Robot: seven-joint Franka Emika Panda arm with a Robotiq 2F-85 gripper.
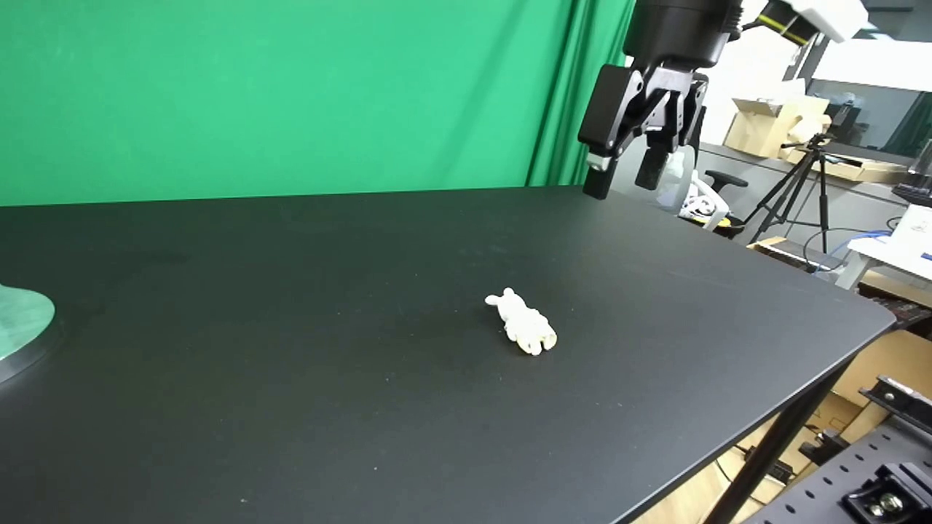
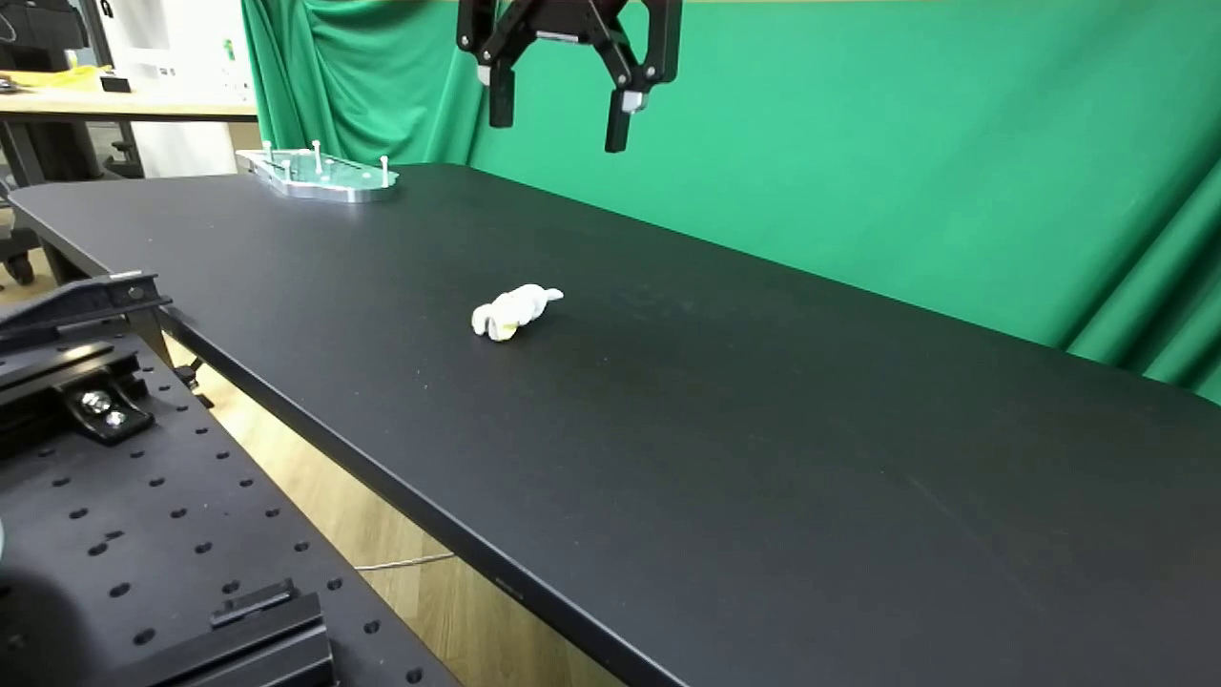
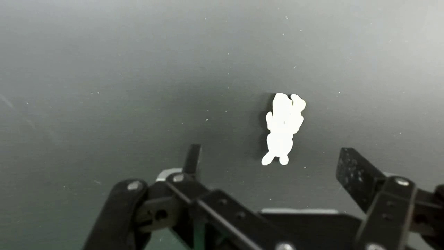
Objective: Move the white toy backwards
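Observation:
The white toy is small, lumpy and elongated, with two ear-like ends. It lies on the black table and also shows in an exterior view. In the wrist view the toy lies ahead of the fingertips, between their lines, with its ear-like ends toward the gripper. My gripper is black, with its two fingers spread wide and nothing between them. It hangs above the table, well above the toy, and also shows in an exterior view and the wrist view. Nothing touches the toy.
A pale green plate with a metal rim stands at the table's end; its upright pegs show in an exterior view. A green curtain runs behind the table. A perforated metal plate lies beyond the table's edge, across a gap.

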